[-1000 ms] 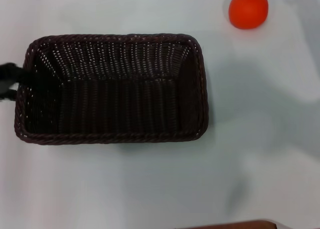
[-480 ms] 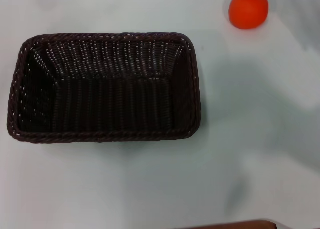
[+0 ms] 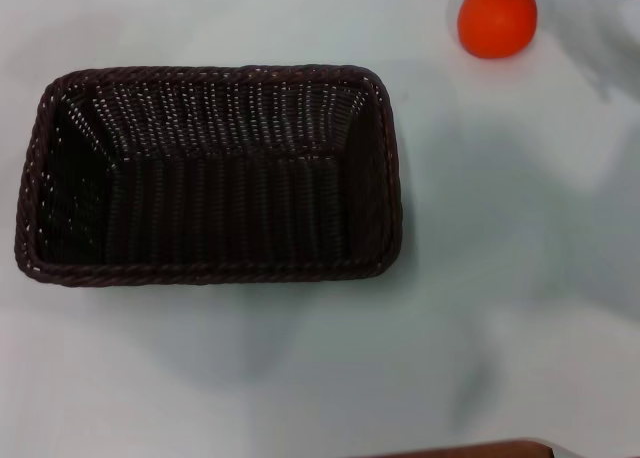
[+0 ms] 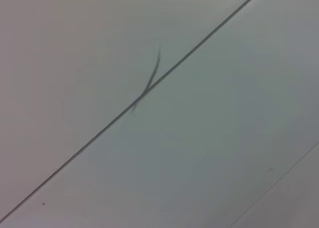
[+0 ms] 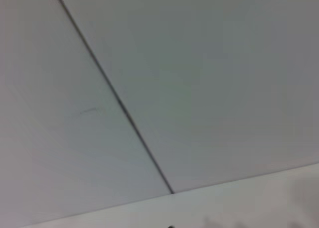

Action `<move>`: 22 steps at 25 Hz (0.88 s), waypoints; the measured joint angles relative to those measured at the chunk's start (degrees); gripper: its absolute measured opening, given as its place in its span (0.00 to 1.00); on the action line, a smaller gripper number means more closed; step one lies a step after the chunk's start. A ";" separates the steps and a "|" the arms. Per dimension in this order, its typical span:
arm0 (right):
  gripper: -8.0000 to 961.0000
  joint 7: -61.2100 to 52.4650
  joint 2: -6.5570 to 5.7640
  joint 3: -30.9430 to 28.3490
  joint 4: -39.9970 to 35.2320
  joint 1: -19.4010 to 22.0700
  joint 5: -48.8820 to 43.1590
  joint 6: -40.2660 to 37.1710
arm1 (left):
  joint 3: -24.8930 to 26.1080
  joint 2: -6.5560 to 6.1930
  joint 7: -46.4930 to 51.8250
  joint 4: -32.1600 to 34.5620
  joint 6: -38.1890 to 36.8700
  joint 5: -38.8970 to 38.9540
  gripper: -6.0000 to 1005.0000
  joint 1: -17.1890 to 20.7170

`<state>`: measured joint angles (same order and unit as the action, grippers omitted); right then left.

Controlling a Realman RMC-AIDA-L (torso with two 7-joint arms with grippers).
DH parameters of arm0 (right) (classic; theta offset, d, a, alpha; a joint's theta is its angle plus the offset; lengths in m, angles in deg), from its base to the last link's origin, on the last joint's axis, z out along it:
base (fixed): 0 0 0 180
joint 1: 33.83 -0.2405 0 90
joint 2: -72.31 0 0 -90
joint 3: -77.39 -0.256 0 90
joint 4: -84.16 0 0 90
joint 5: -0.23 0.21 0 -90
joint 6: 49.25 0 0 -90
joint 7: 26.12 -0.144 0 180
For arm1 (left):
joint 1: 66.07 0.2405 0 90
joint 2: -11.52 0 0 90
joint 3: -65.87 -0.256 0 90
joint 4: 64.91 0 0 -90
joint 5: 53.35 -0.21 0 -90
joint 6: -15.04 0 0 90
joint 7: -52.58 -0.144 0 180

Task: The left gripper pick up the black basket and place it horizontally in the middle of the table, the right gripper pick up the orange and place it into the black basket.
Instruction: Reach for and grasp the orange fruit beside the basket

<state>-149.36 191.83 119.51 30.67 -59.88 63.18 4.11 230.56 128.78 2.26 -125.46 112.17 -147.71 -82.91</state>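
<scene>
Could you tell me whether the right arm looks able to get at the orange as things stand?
Probably yes. The orange sits alone on the white table, well apart from the black basket, with nothing over or beside it. The right gripper itself is almost out of view, so its starting position is unclear.

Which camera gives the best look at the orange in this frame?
The head view. It shows the orange almost whole on the white table, beyond the far right corner of the black basket and apart from it. The left wrist and right wrist views show only pale flat surfaces crossed by thin lines, with no orange in them.
</scene>
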 joint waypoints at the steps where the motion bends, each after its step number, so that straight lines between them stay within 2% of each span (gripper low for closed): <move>1: 0.79 -0.08 -0.08 0.17 0.61 -0.74 -0.66 -1.08 | 0.01 -0.01 -0.24 0.25 0.05 0.15 0.79 0.07; 7: 0.79 1.14 -0.59 0.77 6.73 -6.80 -5.70 -7.29 | -0.20 0.19 -1.02 0.62 0.43 0.72 0.79 -0.13; 12: 0.79 3.16 -0.53 1.19 10.93 -11.19 -7.40 -8.86 | -0.47 0.74 -1.15 0.70 0.47 0.79 0.78 -0.60; 18: 0.79 2.88 -0.66 2.24 16.03 -14.40 -12.07 -13.62 | -0.14 1.29 -1.19 0.94 0.44 1.38 0.78 -0.76; 22: 0.78 2.86 -0.28 2.77 18.86 -15.56 -14.49 -17.78 | -0.44 1.54 -1.65 1.60 0.47 2.67 0.78 -0.82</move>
<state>-146.50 191.55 122.28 49.52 -75.44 48.68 -13.67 230.13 130.32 0.61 -123.85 112.64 -145.04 -83.73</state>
